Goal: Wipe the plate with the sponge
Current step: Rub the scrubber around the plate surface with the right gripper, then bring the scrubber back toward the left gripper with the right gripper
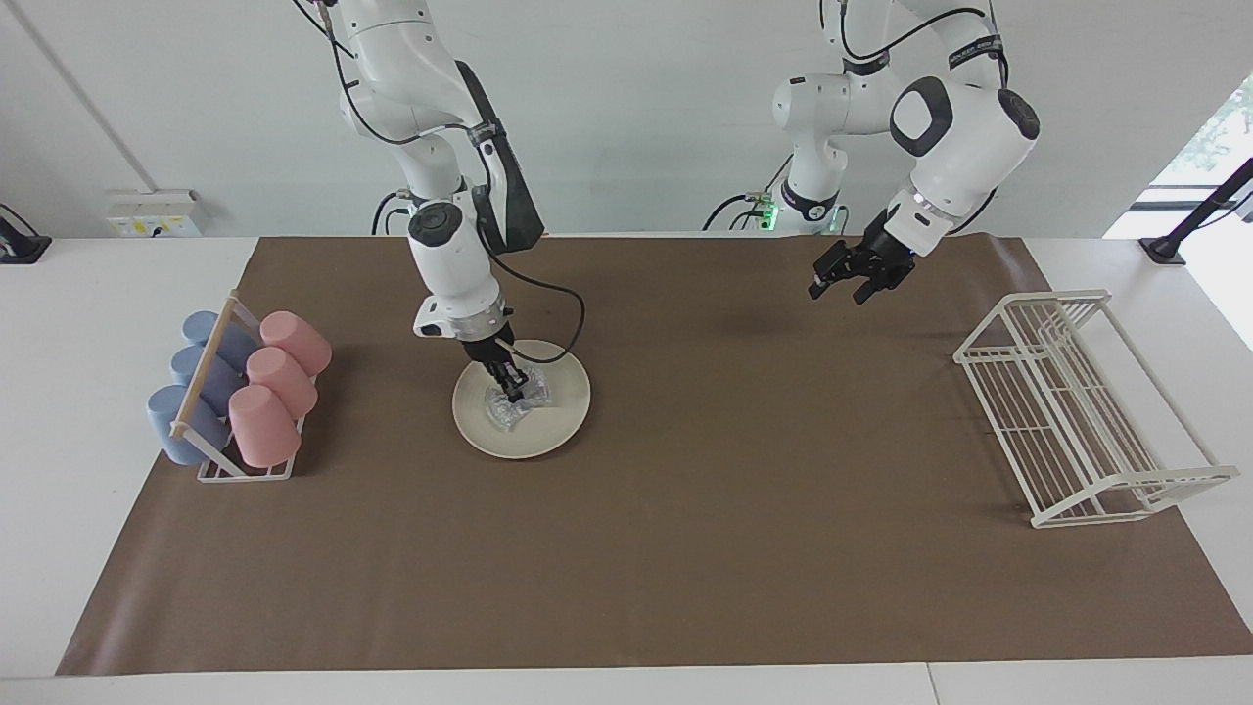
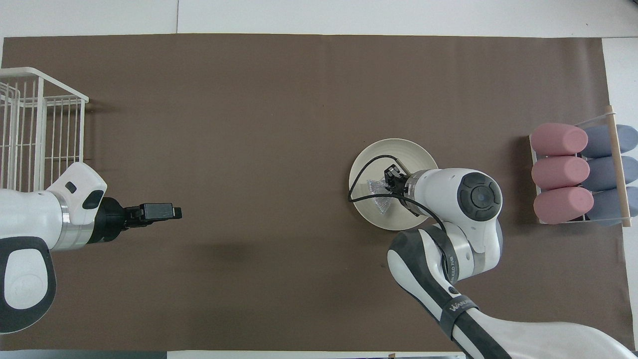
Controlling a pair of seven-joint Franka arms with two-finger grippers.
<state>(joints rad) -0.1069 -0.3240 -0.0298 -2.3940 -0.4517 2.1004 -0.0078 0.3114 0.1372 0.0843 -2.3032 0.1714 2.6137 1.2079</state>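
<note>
The cream-white plate (image 1: 480, 431) (image 2: 398, 149) lies on the brown mat, toward the right arm's end of the table. On it rests the silvery, crinkled sponge (image 1: 524, 403) (image 2: 376, 197), near the plate's middle. My right gripper (image 1: 511, 390) (image 2: 391, 180) points down onto the plate and is shut on the sponge, pressing it against the dish. A black cable from the wrist loops over the plate. My left gripper (image 1: 850, 281) (image 2: 159, 212) hangs open and empty over bare mat and waits.
A rack of pink and blue cups (image 1: 245, 392) (image 2: 578, 172) lies beside the plate at the right arm's end of the mat. A white wire rack (image 1: 1077, 411) (image 2: 35, 129) stands at the left arm's end.
</note>
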